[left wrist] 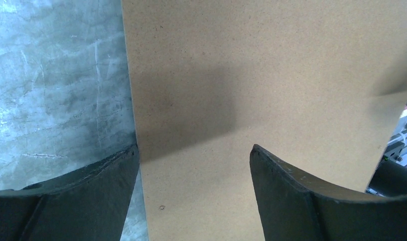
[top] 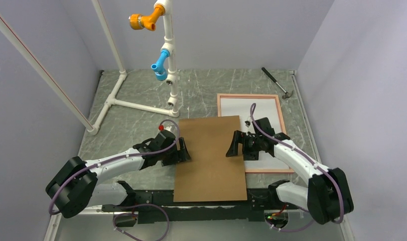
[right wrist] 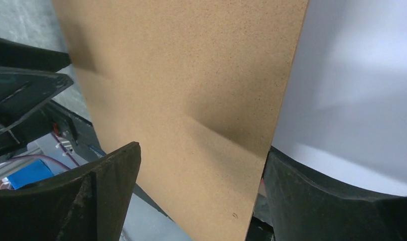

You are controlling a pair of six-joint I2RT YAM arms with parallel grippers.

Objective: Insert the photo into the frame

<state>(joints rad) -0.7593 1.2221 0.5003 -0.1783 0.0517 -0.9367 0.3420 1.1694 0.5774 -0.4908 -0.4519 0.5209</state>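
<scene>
The frame [top: 247, 95] lies flat at the right of the table, its pink-red border showing. The photo [top: 241, 106] lies inside it, plain white back up, and also shows in the right wrist view [right wrist: 352, 75]. A brown hardboard panel [top: 209, 155] lies in the middle and overlaps the frame's left side. My left gripper [top: 183, 150] is open astride the panel's left edge [left wrist: 193, 150]. My right gripper [top: 235, 145] is open astride its right edge [right wrist: 201, 150], one finger [right wrist: 321, 196] over the white photo. Neither grips anything.
A white pipe stand [top: 169, 75] with orange and blue fittings stands at the back left. A hammer [top: 277, 83] lies at the back right. The panel's near end overhangs the table's front edge above the arm bases. Walls close in on three sides.
</scene>
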